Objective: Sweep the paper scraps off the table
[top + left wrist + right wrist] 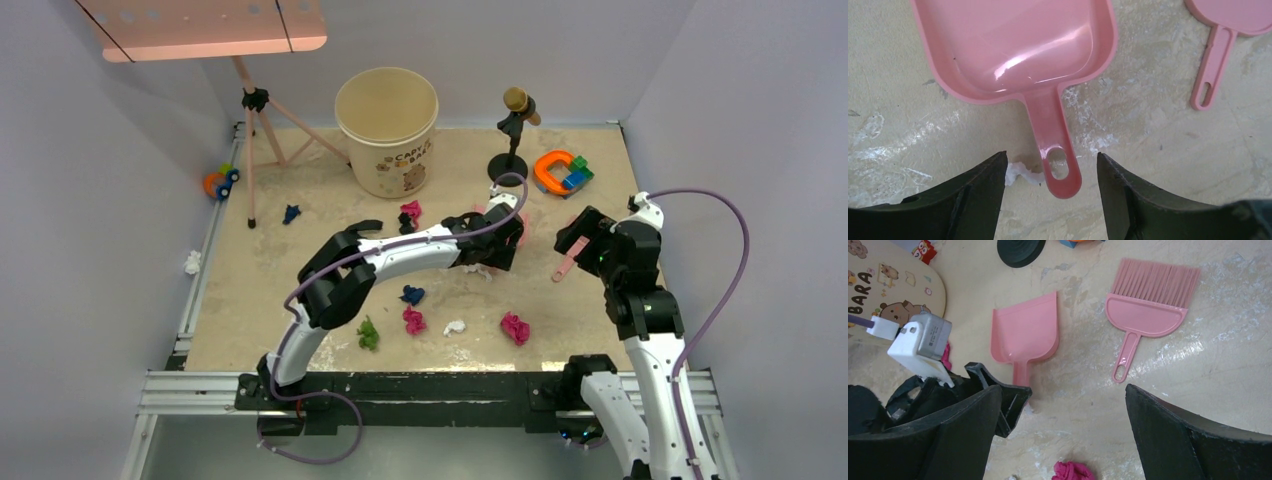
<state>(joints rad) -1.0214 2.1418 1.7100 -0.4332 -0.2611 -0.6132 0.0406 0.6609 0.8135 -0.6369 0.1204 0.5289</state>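
A pink dustpan [1013, 45] lies flat on the beige table [300, 270]. My left gripper [1051, 156] is open, its fingers on either side of the dustpan's handle [1055, 140], not touching it. A white paper scrap [1020, 174] lies beside the handle's end. A pink brush [1148, 305] lies to the right of the dustpan [1025, 332]. My right gripper [1062, 390] is open and empty, above the table near the brush handle [570, 262]. Magenta [515, 327], white [455, 327], blue [412, 295], green [368, 333] and dark blue [291, 213] scraps lie scattered.
A cream bucket [387, 130] stands at the back centre. A tripod [255, 120] is at the back left, a microphone on a stand [513, 140] and toy blocks [562, 172] at the back right. A white wad [192, 262] lies off the left edge.
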